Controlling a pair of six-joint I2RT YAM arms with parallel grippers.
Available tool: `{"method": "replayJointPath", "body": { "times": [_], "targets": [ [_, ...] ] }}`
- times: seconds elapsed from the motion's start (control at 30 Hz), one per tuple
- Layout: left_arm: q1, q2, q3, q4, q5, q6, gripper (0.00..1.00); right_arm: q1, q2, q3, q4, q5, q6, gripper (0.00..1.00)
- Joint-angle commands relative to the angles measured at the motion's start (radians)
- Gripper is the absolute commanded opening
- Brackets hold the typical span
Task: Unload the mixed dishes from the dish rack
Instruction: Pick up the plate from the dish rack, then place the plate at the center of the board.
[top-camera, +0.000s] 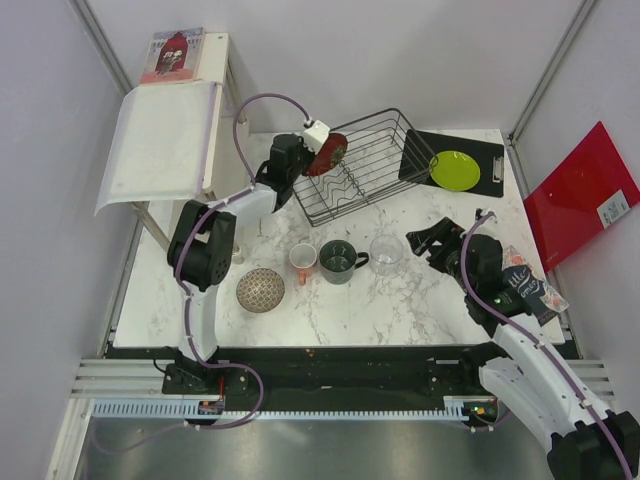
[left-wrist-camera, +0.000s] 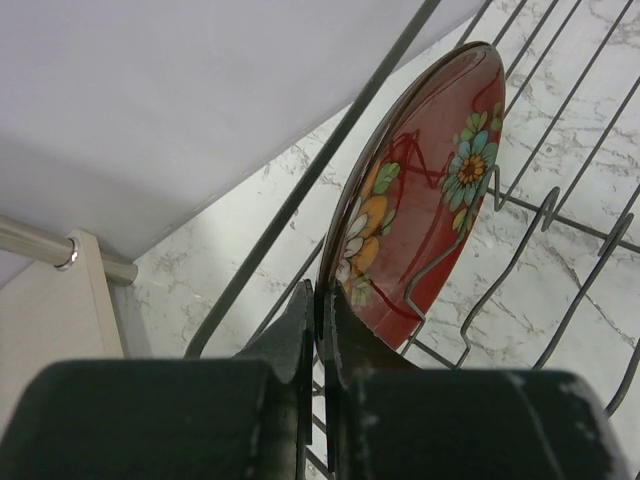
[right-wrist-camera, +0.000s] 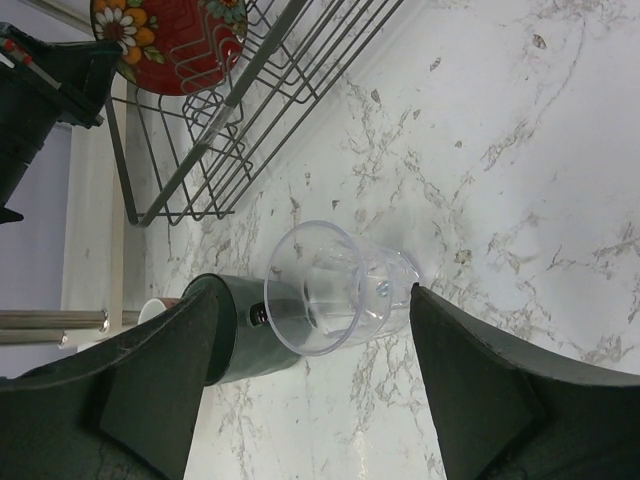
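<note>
The dish rack (top-camera: 365, 160) stands at the back of the table. My left gripper (top-camera: 305, 150) is shut on the rim of the dark red patterned plate (top-camera: 328, 153), which stands on edge among the prongs at the rack's left end; the left wrist view shows the jaws (left-wrist-camera: 322, 310) pinching that plate (left-wrist-camera: 425, 200). The lime-green plate (top-camera: 455, 170) lies on the black clipboard. The small patterned bowl (top-camera: 260, 290), orange-red cup (top-camera: 303, 262), dark grey mug (top-camera: 337, 262) and clear glass (top-camera: 386, 253) stand on the table. My right gripper (top-camera: 428, 240) is open, with the glass (right-wrist-camera: 340, 290) just ahead of its fingertips.
A white shelf stand (top-camera: 165, 140) is at the back left. The black clipboard (top-camera: 480, 150) lies right of the rack. A red board (top-camera: 580, 195) leans at the right wall, and a dark packet (top-camera: 527, 285) lies by the right arm.
</note>
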Motion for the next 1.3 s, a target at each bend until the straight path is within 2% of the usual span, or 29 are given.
{"method": "replayJointPath", "body": {
  "times": [0.0, 0.27, 0.43, 0.53, 0.6, 0.63, 0.67, 0.7, 0.73, 0.77, 0.83, 1.0, 1.1, 1.13, 1.27],
  "targets": [
    [-0.002, -0.145, 0.007, 0.184, -0.024, 0.025, 0.02, 0.003, 0.018, -0.002, 0.048, -0.008, 0.020, 0.84],
    [-0.051, -0.266, 0.017, 0.249, -0.030, 0.068, 0.02, 0.003, 0.029, 0.003, 0.064, 0.000, 0.024, 0.84],
    [-0.148, -0.359, 0.033, 0.266, -0.056, 0.113, 0.02, 0.003, 0.041, 0.081, 0.044, 0.060, -0.017, 0.85],
    [-0.228, -0.419, 0.050, 0.227, -0.146, 0.096, 0.02, 0.001, 0.062, 0.136, 0.019, 0.130, -0.019, 0.84],
    [-0.278, -0.442, 0.114, 0.120, -0.249, -0.017, 0.02, 0.003, 0.087, 0.177, 0.013, 0.158, -0.015, 0.82],
    [-0.286, -0.458, 0.153, -0.096, -0.264, -0.091, 0.02, 0.001, 0.120, 0.191, 0.011, 0.163, -0.011, 0.82],
    [-0.288, -0.461, 0.250, -0.218, -0.266, -0.284, 0.02, 0.000, 0.140, 0.207, 0.013, 0.166, -0.002, 0.81],
    [-0.286, -0.458, 0.301, -0.332, -0.268, -0.382, 0.02, -0.003, 0.159, 0.245, 0.015, 0.170, 0.001, 0.80],
    [-0.286, -0.449, 0.346, -0.554, -0.236, -0.538, 0.02, -0.006, 0.201, 0.265, 0.015, 0.173, 0.003, 0.80],
    [-0.286, -0.447, 0.398, -0.622, -0.203, -0.589, 0.02, -0.008, 0.222, 0.286, 0.016, 0.179, 0.009, 0.79],
    [-0.286, -0.473, 0.400, -0.748, -0.134, -0.733, 0.02, -0.017, 0.274, 0.346, 0.018, 0.205, 0.015, 0.79],
    [-0.283, -0.567, 0.255, -0.796, -0.016, -0.877, 0.02, -0.048, 0.306, 0.429, 0.019, 0.200, 0.031, 0.80],
    [-0.251, -0.594, 0.204, -0.819, 0.111, -0.945, 0.02, -0.051, 0.288, 0.432, 0.041, 0.146, -0.003, 0.84],
    [-0.242, -0.599, 0.192, -0.817, 0.177, -0.984, 0.02, -0.051, 0.285, 0.428, 0.066, 0.121, -0.017, 0.84],
    [-0.205, -0.579, 0.170, -0.819, 0.269, -1.032, 0.02, -0.051, 0.268, 0.394, 0.135, -0.090, -0.005, 0.88]
  ]
}}
